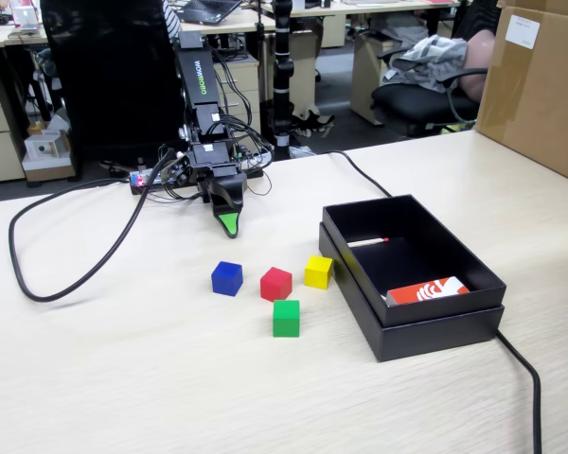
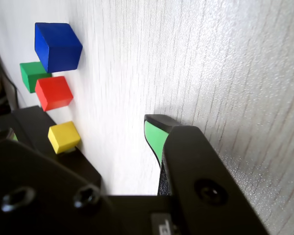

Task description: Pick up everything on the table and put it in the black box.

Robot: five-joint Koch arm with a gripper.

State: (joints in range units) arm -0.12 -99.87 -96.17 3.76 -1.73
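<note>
Four cubes lie on the light wooden table: blue (image 1: 227, 278), red (image 1: 275, 283), yellow (image 1: 318, 271) and green (image 1: 286, 318). The yellow one sits close to the open black box (image 1: 412, 312) on the right. My gripper (image 1: 229, 225) points down at the table behind the cubes, a short way back from the blue one, touching none. In the wrist view the blue (image 2: 58, 46), green (image 2: 32, 74), red (image 2: 54, 93) and yellow (image 2: 63, 137) cubes and the box (image 2: 32, 117) lie to the left. The gripper (image 2: 83, 136) has its green-padded jaws apart, and it is empty.
The box holds a red and white packet (image 1: 426, 290) and a thin white stick (image 1: 369, 242). A black cable (image 1: 66, 274) loops over the table's left side, and another cable (image 1: 521, 369) runs behind and to the right of the box. A cardboard box (image 1: 540, 85) stands at the far right.
</note>
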